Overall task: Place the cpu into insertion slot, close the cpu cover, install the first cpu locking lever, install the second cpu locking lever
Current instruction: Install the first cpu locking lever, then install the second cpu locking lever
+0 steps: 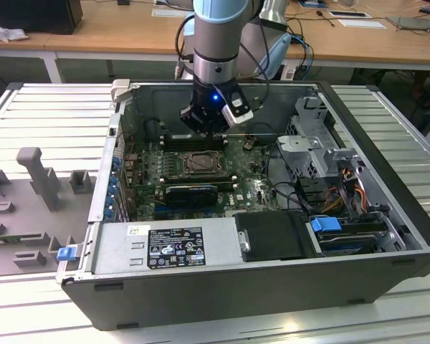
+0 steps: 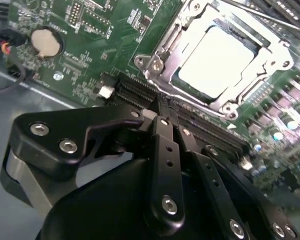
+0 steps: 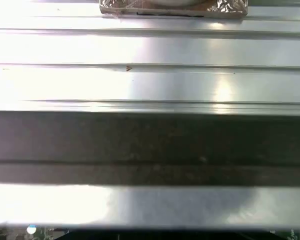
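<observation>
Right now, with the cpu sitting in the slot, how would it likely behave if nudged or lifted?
The cpu looks like a flat, rigid plate, so it would probably not flex. Its smooth, shiny top suggests it could be slippery to pinch. The cover frames it closely, so a sideways nudge would likely barely shift it.

The cpu point(image 2: 217, 60) lies flat in the insertion slot point(image 2: 162, 62), its pale silver-grey square top facing up and glaring under the light in the second wrist view. The cpu cover point(image 2: 270, 57), a thin dark silver frame with a large square window, lies down flat around the chip, so the metal top shows through the window. In the exterior view the insertion slot point(image 1: 203, 164) sits on the green board near the middle of the open case, toward the exterior view's left.
</observation>
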Robot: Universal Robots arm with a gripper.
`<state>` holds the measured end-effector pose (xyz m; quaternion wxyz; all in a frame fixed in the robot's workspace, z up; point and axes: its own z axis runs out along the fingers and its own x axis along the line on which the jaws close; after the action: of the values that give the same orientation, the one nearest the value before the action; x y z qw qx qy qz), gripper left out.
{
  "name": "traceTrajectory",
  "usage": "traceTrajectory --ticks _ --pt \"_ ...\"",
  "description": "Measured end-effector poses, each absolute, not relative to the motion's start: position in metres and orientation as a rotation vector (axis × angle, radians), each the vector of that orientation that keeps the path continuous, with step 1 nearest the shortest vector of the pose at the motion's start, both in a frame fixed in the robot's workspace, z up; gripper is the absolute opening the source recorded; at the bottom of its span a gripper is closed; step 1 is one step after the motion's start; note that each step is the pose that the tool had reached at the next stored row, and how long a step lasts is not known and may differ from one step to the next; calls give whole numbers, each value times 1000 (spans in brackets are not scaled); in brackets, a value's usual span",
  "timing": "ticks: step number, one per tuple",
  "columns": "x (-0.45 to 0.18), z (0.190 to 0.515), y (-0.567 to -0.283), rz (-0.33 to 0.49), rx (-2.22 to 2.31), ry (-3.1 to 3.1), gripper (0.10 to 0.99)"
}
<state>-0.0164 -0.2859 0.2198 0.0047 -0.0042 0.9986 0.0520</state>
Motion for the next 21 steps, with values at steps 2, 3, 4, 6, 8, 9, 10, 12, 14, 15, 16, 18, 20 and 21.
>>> traceTrajectory --ticks 2,3,4,6,8,9,10,12,14,15,16,18,20,21 --pt "-16 222 -286 164 -14 3128 106" --pt "-16 222 -287 163 -14 3128 106" --pt "-16 222 -289 163 -13 3128 106" --pt "-16 222 -290 163 -13 3128 106" --pt "-16 222 -291 163 -13 3128 106" --pt "-16 222 -291 163 -13 3128 106" --pt "-16 222 -292 163 -13 3128 106" --pt "-16 222 -293 163 -13 3128 106" --pt "-16 222 -294 163 -13 3128 106" --pt "-16 222 -295 163 -13 3128 106" --pt "-16 222 -295 163 -13 3128 106" --pt "-16 226 -296 163 -13 3128 106" --pt "-16 226 -296 163 -13 3128 106" --pt "-16 226 -296 163 -13 3128 106"
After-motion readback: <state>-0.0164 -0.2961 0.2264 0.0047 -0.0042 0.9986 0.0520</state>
